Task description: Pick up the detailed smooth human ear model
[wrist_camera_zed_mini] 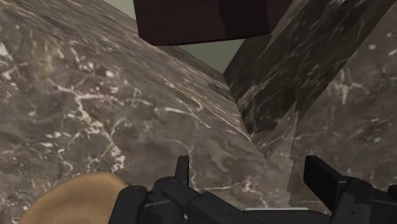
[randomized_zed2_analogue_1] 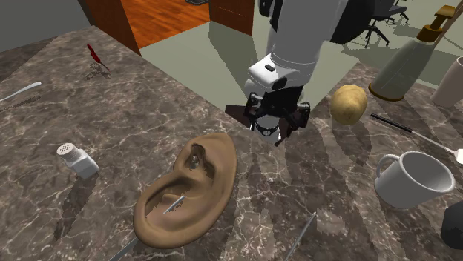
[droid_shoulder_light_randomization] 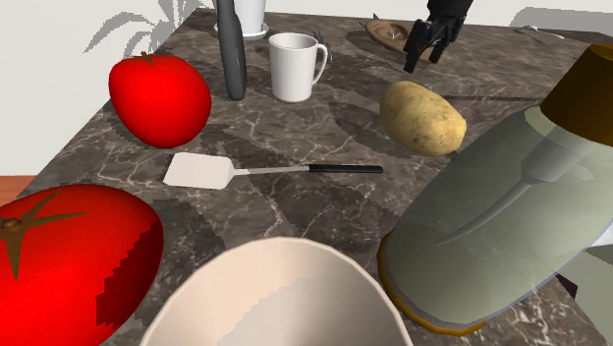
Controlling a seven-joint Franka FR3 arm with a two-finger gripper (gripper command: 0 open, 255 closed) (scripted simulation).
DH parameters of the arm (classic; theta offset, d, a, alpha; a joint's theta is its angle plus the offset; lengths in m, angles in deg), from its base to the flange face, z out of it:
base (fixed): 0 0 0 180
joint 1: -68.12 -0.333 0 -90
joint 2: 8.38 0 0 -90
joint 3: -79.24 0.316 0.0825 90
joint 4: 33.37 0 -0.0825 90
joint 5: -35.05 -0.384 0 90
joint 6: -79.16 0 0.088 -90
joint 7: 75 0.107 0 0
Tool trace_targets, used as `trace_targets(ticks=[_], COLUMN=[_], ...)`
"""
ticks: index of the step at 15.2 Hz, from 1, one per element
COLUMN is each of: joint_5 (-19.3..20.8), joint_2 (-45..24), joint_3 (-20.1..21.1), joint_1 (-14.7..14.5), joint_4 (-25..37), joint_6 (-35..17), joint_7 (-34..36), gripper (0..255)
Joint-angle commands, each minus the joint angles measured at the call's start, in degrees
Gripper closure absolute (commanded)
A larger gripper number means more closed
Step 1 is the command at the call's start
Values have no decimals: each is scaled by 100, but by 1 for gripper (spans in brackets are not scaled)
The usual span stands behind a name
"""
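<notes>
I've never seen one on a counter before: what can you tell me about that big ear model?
The ear model is a brown, smooth-looking human ear with a curled outer rim, inner folds and a lobe. It lies flat on the dark marbled counter, hollow side up, with small grey bits in the hollow. The open gripper hangs beside it, not touching.

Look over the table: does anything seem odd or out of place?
Yes. The brown ear model lies flat on the dark veined table, and a thin silvery utensil appears to poke straight through it.
</notes>
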Motion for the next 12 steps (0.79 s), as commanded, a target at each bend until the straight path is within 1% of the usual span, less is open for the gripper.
trace_targets(ticks=[1, 7, 12], joint_5=[177, 662, 1003], joint_2=[-270, -1102, -1821], joint_3=[-36, -189, -298], joint_1=[52, 217, 336], joint_4=[192, 819, 1497], joint_6=[-233, -897, -1350], joint_7=[-92, -369, -560], gripper=[0, 0, 0])
